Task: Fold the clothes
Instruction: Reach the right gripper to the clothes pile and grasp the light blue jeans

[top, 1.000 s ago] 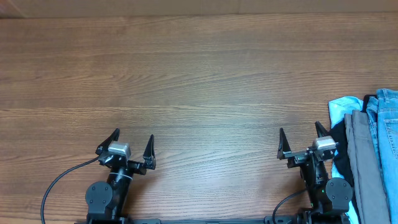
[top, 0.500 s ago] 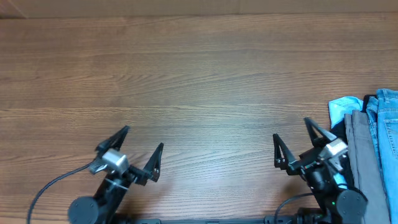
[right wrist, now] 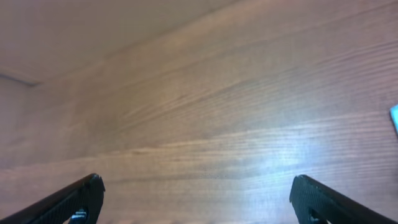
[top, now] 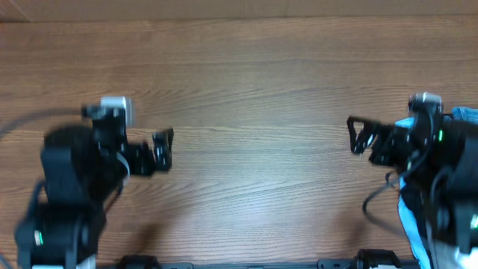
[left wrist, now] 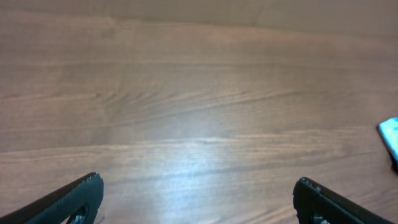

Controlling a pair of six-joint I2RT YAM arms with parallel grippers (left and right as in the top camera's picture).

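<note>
Jeans [top: 466, 113] show only as a sliver of faded blue at the far right edge of the table [top: 254, 82], tucked behind your right arm [top: 441, 153], and neither gripper has them. Start at the fingers: the left gripper [left wrist: 199, 180] is spread wide with nothing but bare wood between its tips, and the right gripper [right wrist: 196, 180] is just as wide and just as empty. From overhead both hang over the table pointing in toward each other, the left well apart from the jeans, the right near them. My read is that you're at the very start, the reach for the garment. To do it well, turn the right gripper toward the denim and pinch at the waistband or a hem, not mid-fabric. Then draw it to the middle of the table and bring the left over for the other corner. Mind the pale blue cloth [top: 408, 224] beside it, which is easy to snag. The arm hides the waistband, the legs and how the layers lie, and the overhead view is smeared. Each wrist view catches only a cyan scrap at its right edge.
</note>
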